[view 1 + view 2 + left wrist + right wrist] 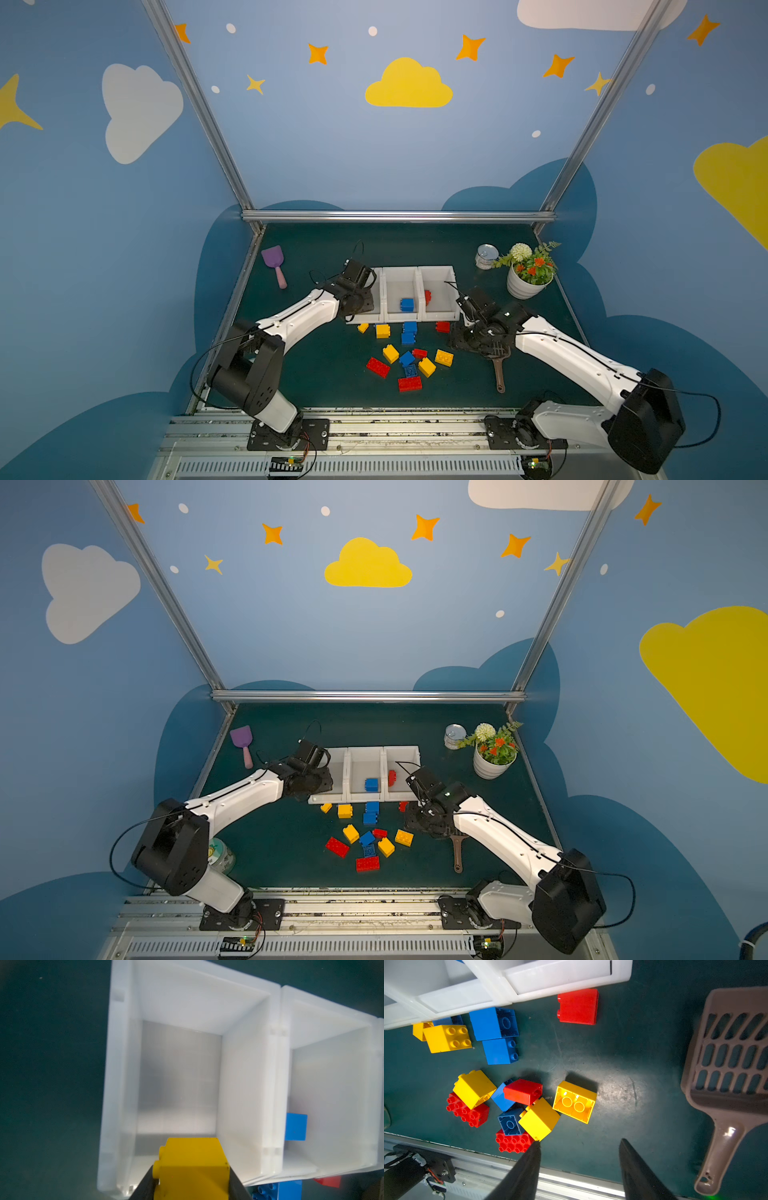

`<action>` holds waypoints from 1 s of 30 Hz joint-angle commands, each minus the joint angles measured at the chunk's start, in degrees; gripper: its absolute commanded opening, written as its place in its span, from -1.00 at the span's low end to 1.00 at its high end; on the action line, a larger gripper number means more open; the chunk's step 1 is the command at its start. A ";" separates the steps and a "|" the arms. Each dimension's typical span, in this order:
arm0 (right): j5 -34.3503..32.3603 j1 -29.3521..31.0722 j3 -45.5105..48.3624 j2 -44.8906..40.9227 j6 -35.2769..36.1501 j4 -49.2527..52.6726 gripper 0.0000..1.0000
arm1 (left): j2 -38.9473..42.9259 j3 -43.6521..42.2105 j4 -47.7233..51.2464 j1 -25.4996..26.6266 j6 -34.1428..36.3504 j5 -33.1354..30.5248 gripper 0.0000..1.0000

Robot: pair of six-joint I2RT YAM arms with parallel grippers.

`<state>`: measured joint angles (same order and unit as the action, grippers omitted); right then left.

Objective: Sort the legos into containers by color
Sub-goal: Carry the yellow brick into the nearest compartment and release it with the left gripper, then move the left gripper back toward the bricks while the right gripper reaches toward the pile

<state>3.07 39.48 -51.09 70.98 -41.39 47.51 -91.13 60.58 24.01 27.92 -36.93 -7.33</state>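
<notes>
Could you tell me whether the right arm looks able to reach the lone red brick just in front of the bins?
Probably yes: the right gripper hangs open and empty nearby, no other brick touches the red brick, and the scoop lies off to the side.

Glossy plastic legos (containers matt).

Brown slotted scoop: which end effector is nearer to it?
Right. The right end effector hangs just beside the scoop; the left end effector, gripping a yellow brick, is at the leftmost bin.
</notes>
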 commanded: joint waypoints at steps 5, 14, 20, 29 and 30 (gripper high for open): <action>-1.73 0.24 -0.23 -2.81 -0.53 2.98 0.25 | -0.50 2.25 1.20 -0.44 2.30 2.23 0.23; -1.36 0.33 -1.46 -2.10 -0.63 4.00 0.24 | 4.80 -1.82 1.00 -0.59 1.41 3.23 0.26; -1.14 0.42 -2.76 -1.52 -0.34 4.33 0.23 | 13.16 -8.73 -0.45 -0.68 -0.27 2.79 0.28; -2.16 4.28 -6.39 2.64 -0.44 5.66 0.22 | 27.48 -19.03 0.14 -0.57 -3.40 3.66 0.29; -1.79 4.69 -6.32 2.94 -0.72 5.10 0.22 | 28.90 -19.98 0.45 -0.67 -3.58 3.64 0.29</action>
<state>1.69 42.85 -55.66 73.12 -41.60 51.37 -65.25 42.48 23.62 27.49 -38.96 -4.23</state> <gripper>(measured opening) 0.610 0.645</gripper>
